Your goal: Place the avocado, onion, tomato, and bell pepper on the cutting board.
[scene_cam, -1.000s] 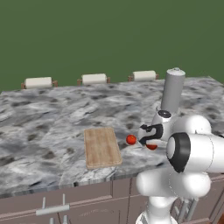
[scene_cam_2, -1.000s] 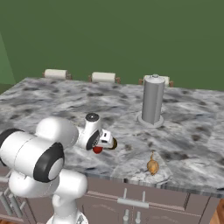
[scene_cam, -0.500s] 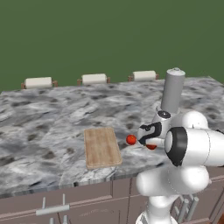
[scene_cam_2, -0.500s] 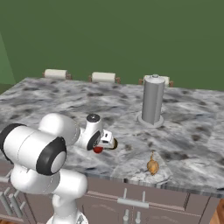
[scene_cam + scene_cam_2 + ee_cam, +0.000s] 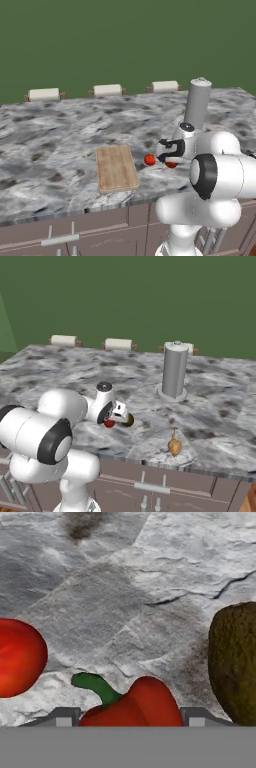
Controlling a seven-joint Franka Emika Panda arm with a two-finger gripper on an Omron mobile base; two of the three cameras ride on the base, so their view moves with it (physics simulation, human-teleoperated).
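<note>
The claw (image 5: 127, 719) sits low over the marble tabletop (image 5: 150, 587), fingers spread either side of the glossy red bell pepper (image 5: 132, 704); tomato (image 5: 17, 657) left, dark avocado (image 5: 235, 662) right, bare stone ahead.

My arm (image 5: 220, 175) is glossy white, built of fat rounded segments with black bands and a round dark cap at the joints. My hand (image 5: 170, 149) is white with a black block on it, and my fingertips (image 5: 64, 718) are small grey pieces.
</note>
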